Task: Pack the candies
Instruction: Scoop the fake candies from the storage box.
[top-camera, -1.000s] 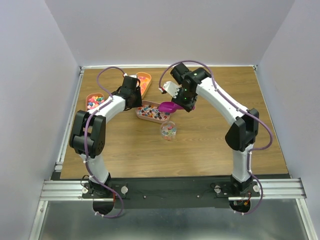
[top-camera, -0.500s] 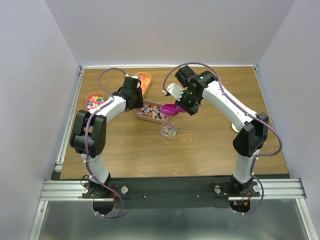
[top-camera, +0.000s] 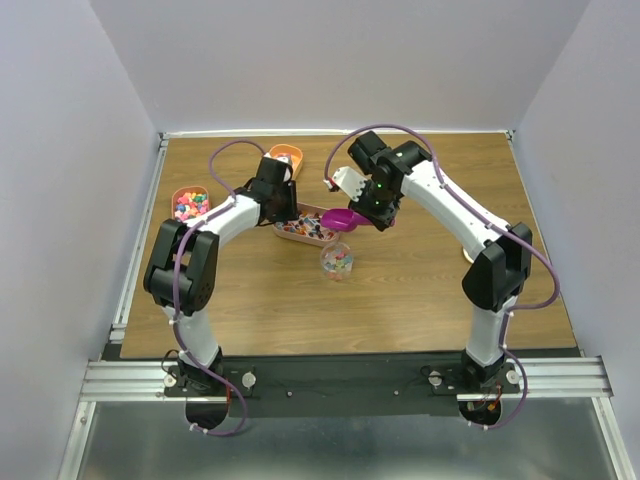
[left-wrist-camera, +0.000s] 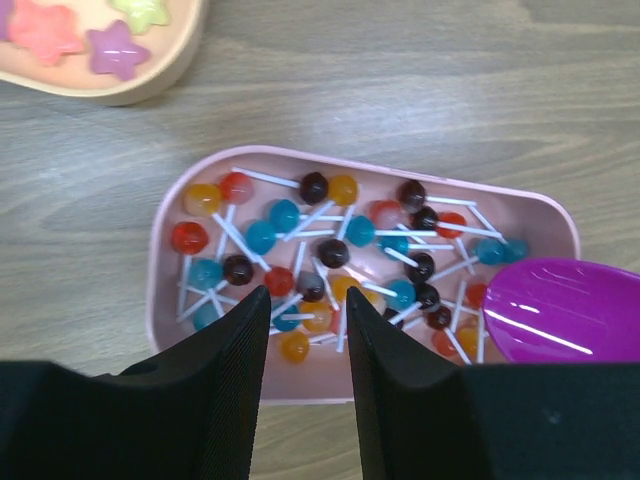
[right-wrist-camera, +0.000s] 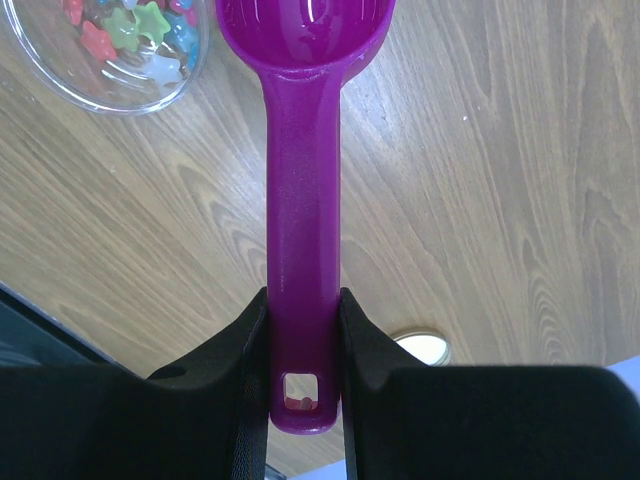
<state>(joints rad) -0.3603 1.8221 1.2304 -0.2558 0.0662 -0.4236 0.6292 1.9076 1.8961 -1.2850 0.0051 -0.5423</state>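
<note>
- Top external view shows 2 arms reaching over the brown tabletop (top-camera: 400, 290).
- Many candies (left-wrist-camera: 335, 255) lie in a pink tray (left-wrist-camera: 158, 280) near the middle of the tabletop. They are small round ones on white sticks, in blue, red, orange and dark colours.
- The left pincer (left-wrist-camera: 307, 300) hangs over the left side of that tray. Its 2 fingers (left-wrist-camera: 230, 380) have a small gap between them and hold nothing.
- The right pincer (right-wrist-camera: 302, 300) squeezes the handle of a magenta scoop (right-wrist-camera: 303, 150).
- The round end of the scoop is over the right end of the pink tray.
- A clear cup (right-wrist-camera: 150, 90) stands just in front of the pink tray, with little star candies inside.
- More candies lie in a peach tray (top-camera: 190, 188) at the left.
- An orange tray (top-camera: 293, 152) sits at the back, partly hidden by the left arm.
</note>
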